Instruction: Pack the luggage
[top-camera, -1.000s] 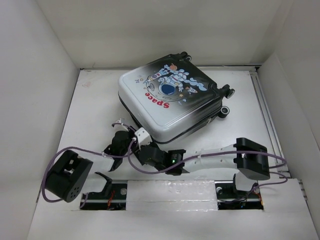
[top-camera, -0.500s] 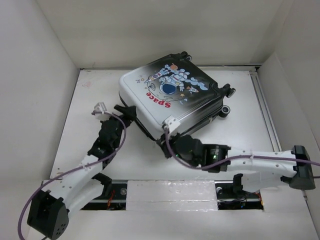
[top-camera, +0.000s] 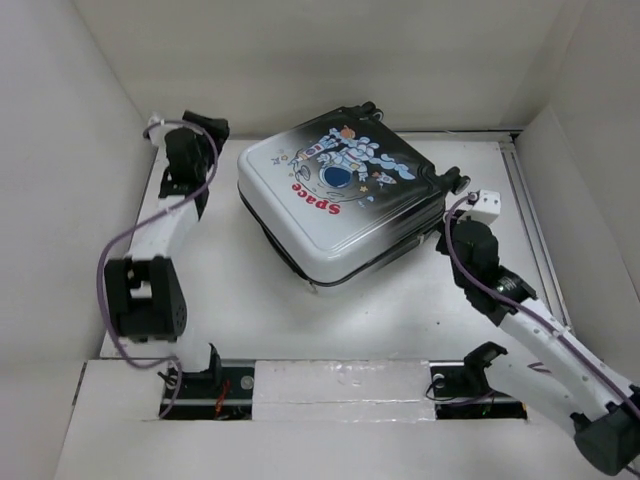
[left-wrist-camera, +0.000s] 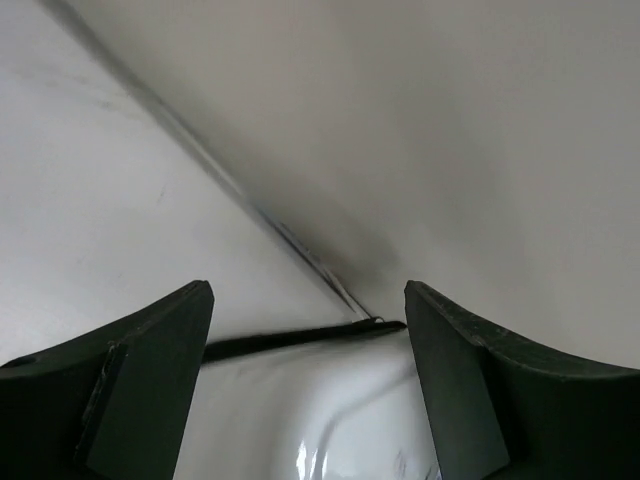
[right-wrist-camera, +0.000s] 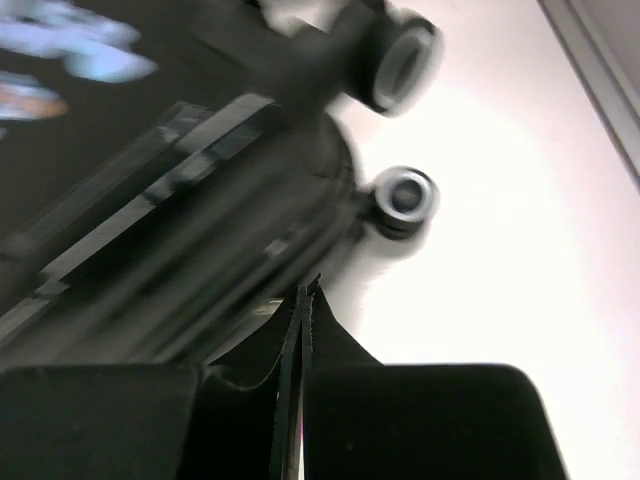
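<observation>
the small hard-shell black-and-white suitcase (top-camera: 340, 215) is lying flat, long axis diagonal, caster wheels (top-camera: 460, 181) pointing far-right; we are holding our left gripper (left-wrist-camera: 308, 287) spread off its far-left corner and our right gripper (right-wrist-camera: 303, 292) pressed together by its wheels.

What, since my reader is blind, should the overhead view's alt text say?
A closed suitcase with an astronaut print lies on a white table. The left gripper hovers near its far left corner, the right gripper beside its wheels.

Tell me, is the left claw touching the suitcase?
Apart. The top view shows a strip of table between the open left gripper and the luggage.
</observation>
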